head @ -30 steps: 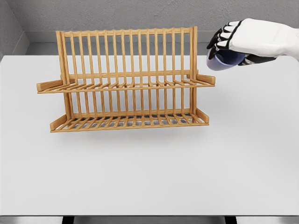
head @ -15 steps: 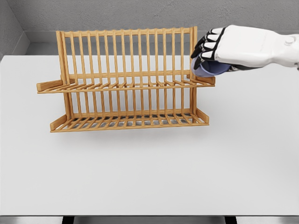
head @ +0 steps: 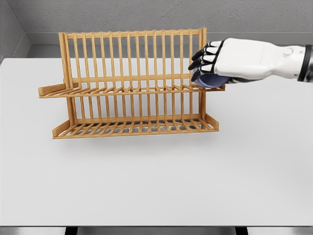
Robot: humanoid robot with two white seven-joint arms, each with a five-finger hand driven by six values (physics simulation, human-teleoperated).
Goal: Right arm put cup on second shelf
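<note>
Blue cup (head: 211,81), tan wooden rack (head: 132,88)

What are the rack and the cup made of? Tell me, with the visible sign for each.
Rack: seemingly wood or bamboo, matte honey-tan, with thin slats and jointed rails. Cup, in the right hand: smooth blue-violet with a soft sheen, possibly glazed ceramic or plastic; mostly hidden, and the render leaves it open.

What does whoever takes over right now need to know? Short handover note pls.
Right hand: shut on the cup, over the right end of the rack's upper shelf.
Left arm: not in view.
Cup: blue, at the shelf's right edge; can't tell if it is resting on the slats.
Done: cup carried to the wooden rack.
Left: seat the cup on the upper shelf, release, pull the hand clear.
</note>
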